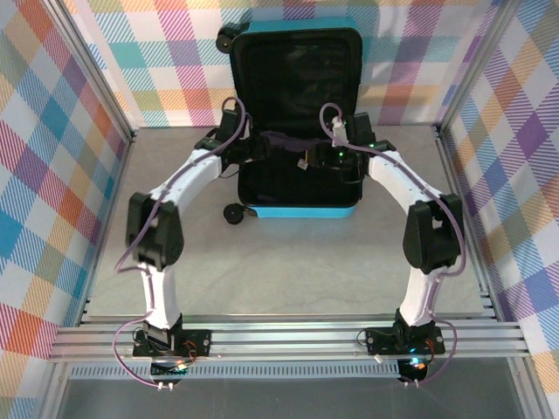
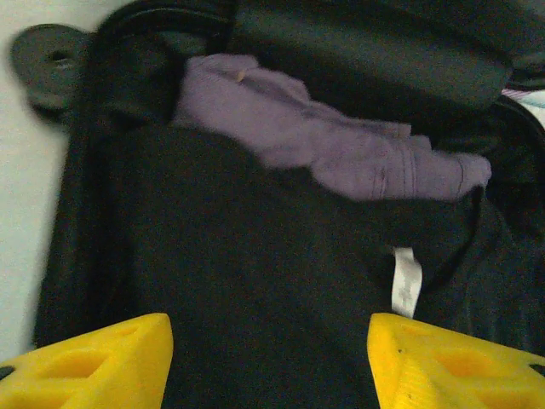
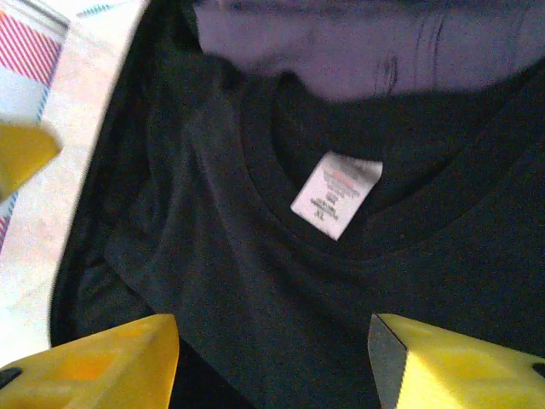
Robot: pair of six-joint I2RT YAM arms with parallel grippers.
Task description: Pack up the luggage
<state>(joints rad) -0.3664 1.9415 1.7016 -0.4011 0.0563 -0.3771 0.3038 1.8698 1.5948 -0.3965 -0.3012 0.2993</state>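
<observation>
The luggage [image 1: 297, 211] is a turquoise suitcase lying open on the table, with its black-lined lid [image 1: 297, 74] standing upright at the back. A black shirt [image 2: 255, 281] lies in the base, its white neck label [image 3: 336, 194] facing up. A folded purple garment [image 2: 341, 149] rests beside it near the lid. My left gripper [image 2: 269, 358] hovers open over the black shirt with nothing between its yellow fingers. My right gripper [image 3: 272, 358] is open too, just above the shirt's collar. Both grippers reach into the case from either side [image 1: 262, 150] [image 1: 330, 155].
A black suitcase wheel [image 1: 234, 214] sticks out at the base's front left corner, and another [image 1: 225, 39] beside the lid. Plaid walls enclose the grey table [image 1: 279, 271] on three sides. A yellow fingertip [image 3: 21, 149] of the other gripper shows at the left.
</observation>
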